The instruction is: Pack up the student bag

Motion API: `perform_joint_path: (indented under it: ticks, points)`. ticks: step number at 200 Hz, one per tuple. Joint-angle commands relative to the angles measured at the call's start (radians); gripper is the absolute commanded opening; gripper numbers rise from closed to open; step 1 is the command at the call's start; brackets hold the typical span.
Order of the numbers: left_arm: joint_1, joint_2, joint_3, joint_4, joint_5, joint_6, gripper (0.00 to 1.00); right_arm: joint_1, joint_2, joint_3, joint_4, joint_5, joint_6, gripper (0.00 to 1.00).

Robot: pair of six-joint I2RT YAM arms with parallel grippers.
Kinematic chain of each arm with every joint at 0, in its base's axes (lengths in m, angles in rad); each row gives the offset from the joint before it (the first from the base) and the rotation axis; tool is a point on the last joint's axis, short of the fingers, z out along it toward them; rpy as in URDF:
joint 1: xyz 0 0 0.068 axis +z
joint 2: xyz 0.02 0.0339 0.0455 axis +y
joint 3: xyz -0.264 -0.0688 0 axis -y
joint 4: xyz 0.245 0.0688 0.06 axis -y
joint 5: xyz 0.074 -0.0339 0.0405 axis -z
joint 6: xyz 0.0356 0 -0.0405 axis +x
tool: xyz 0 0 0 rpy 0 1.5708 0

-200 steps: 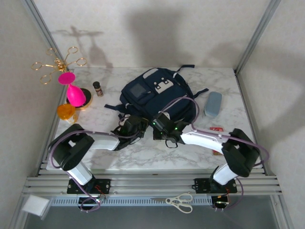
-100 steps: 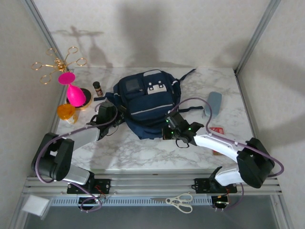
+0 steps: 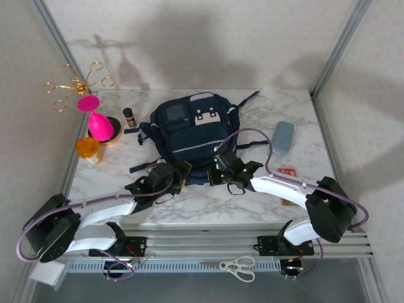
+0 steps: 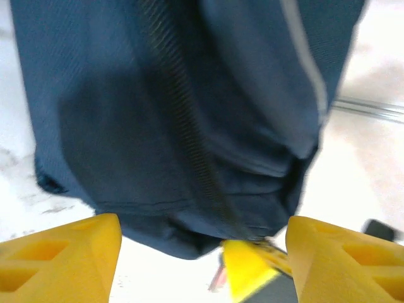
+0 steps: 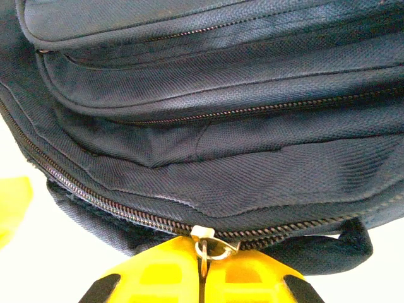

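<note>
The student bag [image 3: 192, 129], navy with grey-white patches, lies flat in the middle of the table, front pockets up. My right gripper [image 3: 216, 175] is at the bag's near edge. In the right wrist view it [image 5: 202, 271] is shut on the metal ring of the zipper pull [image 5: 211, 248] of the main zipper [image 5: 113, 205]. My left gripper [image 3: 178, 175] sits just left of it at the same edge. It [image 4: 202, 224] is open, its yellow fingers [image 4: 60, 252] wide apart with the bag's lower edge [image 4: 158, 189] just reaching between them, untouched.
A pink vase [image 3: 96, 120], an orange cup [image 3: 87, 148], a small brown bottle [image 3: 129, 117] and a gold rack [image 3: 76, 82] stand at the left. On the right lie a grey-blue case [image 3: 282, 137] and a red card [image 3: 287, 172]. Scissors [image 3: 238, 266] rest on the front rail.
The left arm swung from the bag's left side to its near edge and its gripper opened. The bag now lies flat. The right gripper stayed shut at the zipper.
</note>
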Motion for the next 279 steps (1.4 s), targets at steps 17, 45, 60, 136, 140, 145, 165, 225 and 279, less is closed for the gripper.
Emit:
perform_joint_path:
  ticks: [17,45,60,136,140,145,165,225,279]
  points:
    - [-0.038,0.145,0.115,0.013,-0.129,-0.146,0.66,0.01,0.002,-0.026,0.066,-0.028,-0.042,0.0]
    - [-0.042,0.21,0.184,-0.102,-0.216,-0.134,0.57,0.011,0.004,-0.025,0.065,-0.016,-0.051,0.0]
    - [-0.027,0.226,0.176,-0.113,-0.245,-0.13,0.47,0.008,-0.001,-0.018,0.031,0.023,-0.055,0.0]
    - [0.254,-0.113,-0.009,-0.379,-0.338,0.192,0.0,-0.14,-0.102,-0.086,-0.097,0.141,-0.083,0.0]
    - [0.288,-0.14,-0.02,-0.383,-0.324,0.238,0.0,-0.154,-0.102,-0.089,-0.096,0.143,-0.083,0.0]
    - [0.333,-0.166,-0.032,-0.377,-0.296,0.319,0.0,-0.156,-0.1,-0.09,-0.092,0.148,-0.084,0.0]
    - [0.461,-0.227,-0.01,-0.456,-0.228,0.495,0.0,-0.156,-0.092,-0.082,-0.018,0.077,-0.129,0.0]
    - [0.377,-0.424,0.023,-0.47,-0.013,0.414,0.59,-0.051,-0.035,-0.026,0.117,-0.045,-0.152,0.0]
    - [0.033,-0.315,-0.026,-0.234,-0.11,0.002,0.7,-0.047,-0.003,-0.048,0.167,-0.083,-0.152,0.0]
